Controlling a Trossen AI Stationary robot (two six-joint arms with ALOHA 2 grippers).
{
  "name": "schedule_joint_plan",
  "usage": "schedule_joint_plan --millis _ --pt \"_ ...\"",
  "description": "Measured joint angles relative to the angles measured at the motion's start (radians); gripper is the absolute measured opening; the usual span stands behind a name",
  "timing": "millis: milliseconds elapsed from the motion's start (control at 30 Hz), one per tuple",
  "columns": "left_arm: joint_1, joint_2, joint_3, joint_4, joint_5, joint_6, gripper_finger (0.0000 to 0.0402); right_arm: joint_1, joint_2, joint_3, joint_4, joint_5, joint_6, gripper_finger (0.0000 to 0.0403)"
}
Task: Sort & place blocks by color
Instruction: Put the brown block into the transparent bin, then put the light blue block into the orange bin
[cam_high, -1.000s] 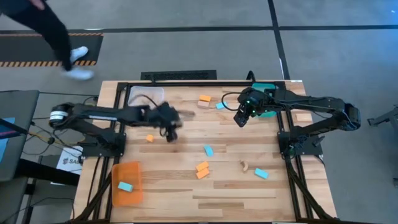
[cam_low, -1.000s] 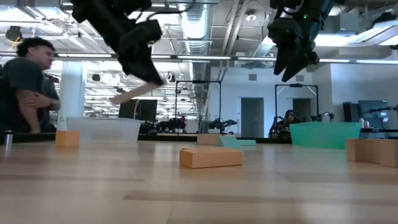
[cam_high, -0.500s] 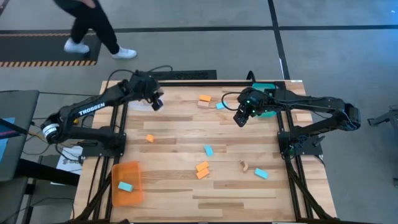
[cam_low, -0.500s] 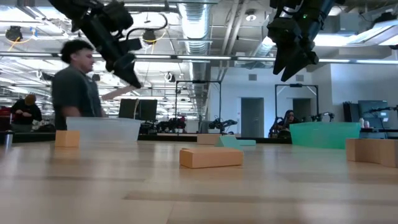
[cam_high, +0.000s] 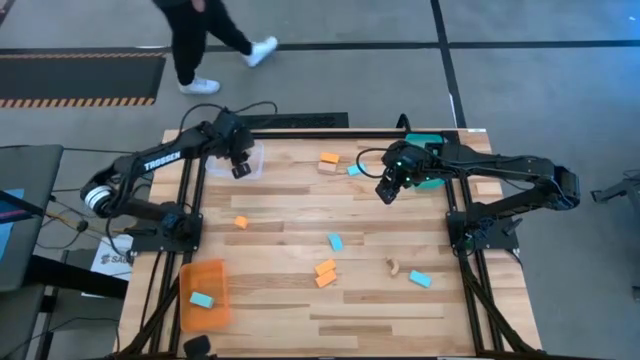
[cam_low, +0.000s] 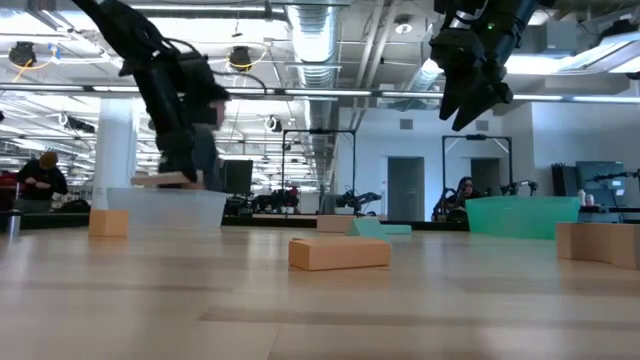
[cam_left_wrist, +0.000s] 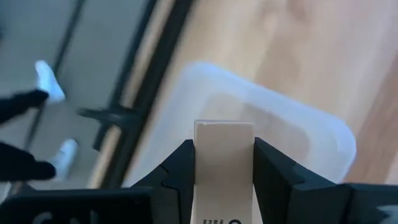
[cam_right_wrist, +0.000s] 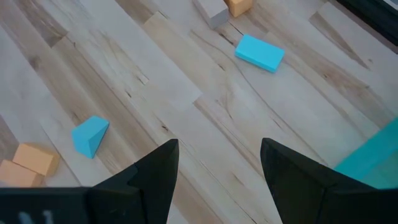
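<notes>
Tan block over the clear tray

Left gripper (cam_left_wrist: 222, 163), swung from mid-bench, clamped on tan wooden block (cam_left_wrist: 222, 158) above clear tray (cam_high: 250, 158); ready for release. Right gripper (cam_high: 386, 190) hovering, part open, empty.

We see the person (cam_high: 205, 30) cut off at the high view's top edge, only legs showing. The tan block (cam_left_wrist: 224, 163) runs off the left wrist picture's bottom, flanked by 2 fingers (cam_left_wrist: 177, 177).
</notes>
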Motion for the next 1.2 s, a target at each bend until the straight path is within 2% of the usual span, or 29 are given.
schedule_joint_plan --millis 167,300,433,600,800,900,1067,1200 --pt "0.000 0.052 0.000 0.000 -0.062 0.008 0.0098 0.000 0.000 0.000 -0.002 0.000 0.000 0.0249" --pt "-0.004 0.066 0.000 -0.004 -0.053 0.047 0.0108 0.000 0.000 0.000 -0.006 0.000 -0.001 0.0249" --pt "-0.015 0.066 0.000 -0.004 -0.003 0.081 0.0121 -0.002 0.000 0.000 -0.006 0.000 -0.006 0.0249" --pt "-0.028 0.066 0.000 -0.007 0.018 0.067 0.0149 -0.002 0.000 0.000 -0.006 0.000 -0.007 0.0249" --pt "-0.033 0.065 0.001 -0.008 -0.007 0.067 0.0188 -0.002 0.000 0.000 -0.006 0.000 -0.007 0.0249" --pt "-0.038 0.065 0.025 -0.017 -0.005 0.020 0.0200 -0.002 0.000 0.000 -0.006 0.000 -0.007 0.0249" --pt "-0.051 0.062 0.126 -0.094 0.063 -0.038 0.0205 -0.002 0.000 0.000 -0.006 0.000 -0.003 0.0249" --pt "-0.080 0.062 0.198 -0.148 0.212 -0.131 0.0205 0.000 0.000 0.000 -0.006 0.000 0.000 0.0249"
